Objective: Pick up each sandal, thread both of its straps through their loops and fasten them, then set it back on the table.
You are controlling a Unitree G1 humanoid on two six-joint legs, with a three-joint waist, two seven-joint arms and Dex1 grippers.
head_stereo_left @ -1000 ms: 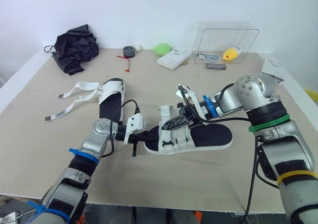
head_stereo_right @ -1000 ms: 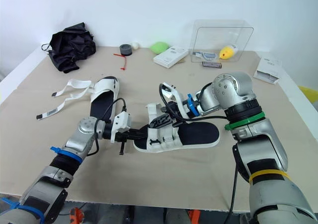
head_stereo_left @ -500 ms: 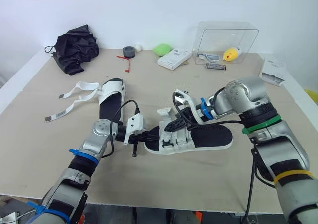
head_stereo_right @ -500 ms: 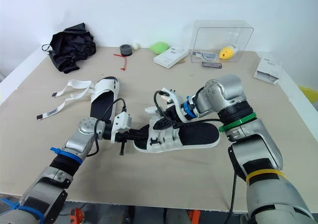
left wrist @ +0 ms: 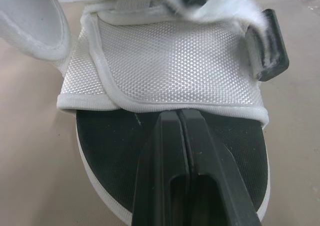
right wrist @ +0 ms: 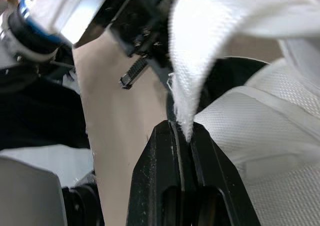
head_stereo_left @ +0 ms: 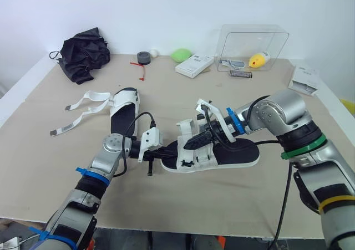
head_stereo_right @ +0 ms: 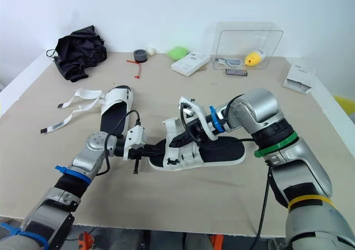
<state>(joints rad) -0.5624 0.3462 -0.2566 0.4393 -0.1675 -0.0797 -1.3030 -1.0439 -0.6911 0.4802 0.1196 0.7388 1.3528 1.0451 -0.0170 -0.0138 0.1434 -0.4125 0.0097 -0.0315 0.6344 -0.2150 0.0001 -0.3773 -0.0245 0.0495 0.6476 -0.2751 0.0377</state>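
**Near sandal** [head_stereo_left: 233, 153]: white uppers, black footbed. It lies flat on its sole at mid-counter, not lifted. It is the reference for every place given below.

**Left pincer** [left wrist: 179, 113]: fingers closed together and laid on the toe of the footbed, right against the front band. It seems to be there to pin the sandal down while the other arm works.

**Right pincer** [right wrist: 182, 128]: clamped on the frayed end of a white strap [right wrist: 220, 40], which it holds up over the instep. I judge this to be the threading step, with the end being steered toward its loop. Whether it is through, I cannot tell.

**Far sandal** [head_stereo_left: 125, 107]: beyond the near sandal's toe, toward the robot's left. Its loose straps [head_stereo_left: 94, 96] are splayed on the counter, unfastened.

**Counter** [head_stereo_left: 222, 205]: a pale beige board, matt.

**Behind the near sandal, along the back edge:**
- black fabric bundle [head_stereo_left: 84, 53]
- roll of black tape [head_stereo_left: 143, 57]
- green lump [head_stereo_left: 180, 55]
- white carton [head_stereo_left: 194, 65]
- clear plastic box [head_stereo_left: 252, 39] with a yellow toy [head_stereo_left: 257, 60] inside

**To the near sandal's right, by the edge:** a small white packet [head_stereo_left: 304, 77].

**Room:** a plain white wall stands behind the counter.
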